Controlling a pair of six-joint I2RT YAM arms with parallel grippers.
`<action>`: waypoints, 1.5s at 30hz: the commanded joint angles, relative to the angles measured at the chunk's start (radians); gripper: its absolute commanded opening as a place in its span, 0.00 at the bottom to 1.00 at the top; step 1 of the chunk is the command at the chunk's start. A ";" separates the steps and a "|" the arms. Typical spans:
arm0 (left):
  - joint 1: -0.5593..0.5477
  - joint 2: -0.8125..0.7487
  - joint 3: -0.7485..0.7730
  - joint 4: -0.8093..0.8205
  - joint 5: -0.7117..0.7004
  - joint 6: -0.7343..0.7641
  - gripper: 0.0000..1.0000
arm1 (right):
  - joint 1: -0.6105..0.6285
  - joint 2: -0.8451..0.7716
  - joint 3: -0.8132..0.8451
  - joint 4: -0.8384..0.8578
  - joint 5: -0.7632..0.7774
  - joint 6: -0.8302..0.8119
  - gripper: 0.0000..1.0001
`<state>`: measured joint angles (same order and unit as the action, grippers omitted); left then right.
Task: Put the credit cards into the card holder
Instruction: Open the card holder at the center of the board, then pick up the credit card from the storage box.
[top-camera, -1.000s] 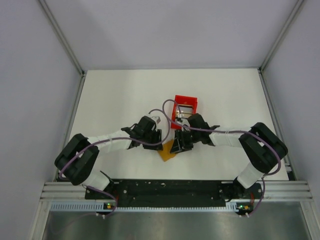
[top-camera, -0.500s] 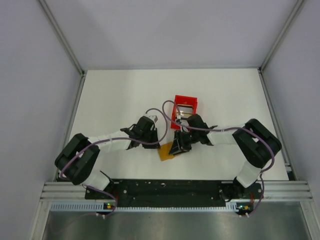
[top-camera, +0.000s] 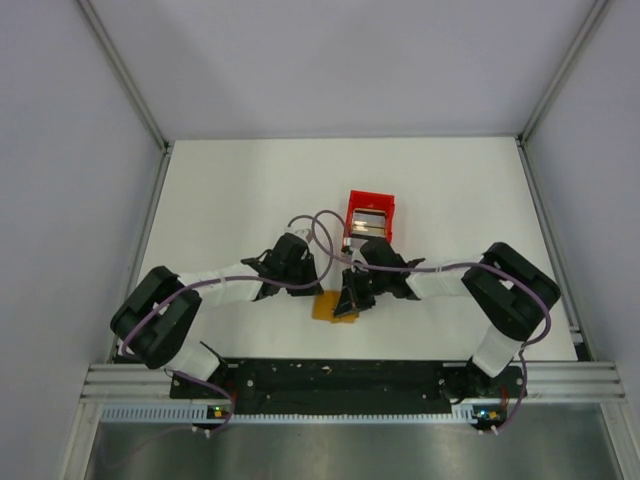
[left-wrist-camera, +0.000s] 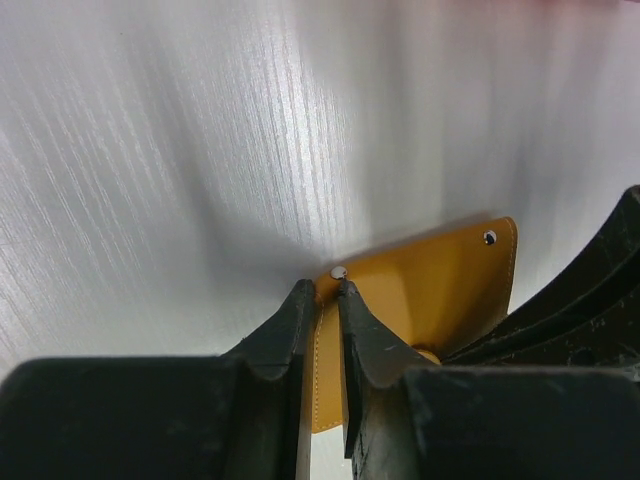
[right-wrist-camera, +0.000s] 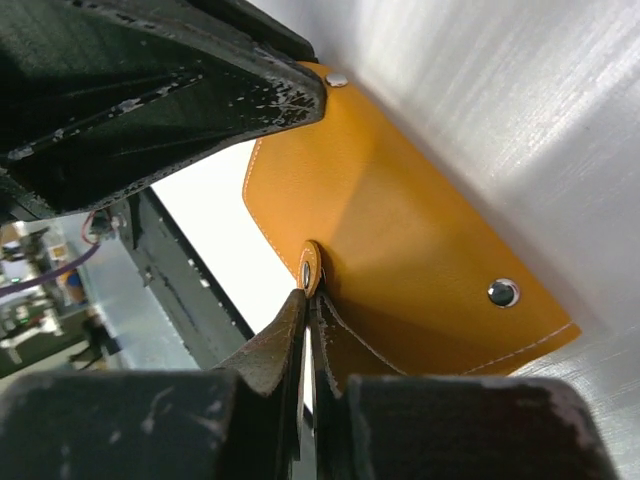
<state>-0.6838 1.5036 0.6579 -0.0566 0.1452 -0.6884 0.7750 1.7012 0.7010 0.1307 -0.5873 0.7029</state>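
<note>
Presently the card holder (top-camera: 333, 306) sits toward the middle of the near edge of the tabletop (top-camera: 230, 190), between both arms. One edge is pinched in the closed left fingers (left-wrist-camera: 342, 300); its snap flap is clamped in the fully closed right fingers (right-wrist-camera: 300, 305). Just behind stands the red tray (top-camera: 352, 206), a grey-white card (top-camera: 368, 220) inside.

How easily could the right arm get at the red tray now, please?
Probably not yet: the right gripper is shut on the flap of the card holder, though the red tray lies close beyond it.
</note>
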 joint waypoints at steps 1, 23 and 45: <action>-0.036 0.061 -0.038 -0.058 0.022 -0.046 0.00 | 0.049 -0.046 -0.018 0.099 0.244 -0.132 0.00; -0.037 0.098 -0.044 -0.086 -0.039 -0.138 0.00 | 0.128 -0.150 -0.242 0.615 0.050 -0.466 0.00; -0.036 -0.002 0.046 -0.193 -0.102 -0.099 0.31 | 0.144 -0.402 -0.265 0.072 -0.074 -0.540 0.28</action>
<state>-0.7155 1.5074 0.6922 -0.1356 0.0845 -0.8150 0.9077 1.3220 0.4454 0.2905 -0.5823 0.1680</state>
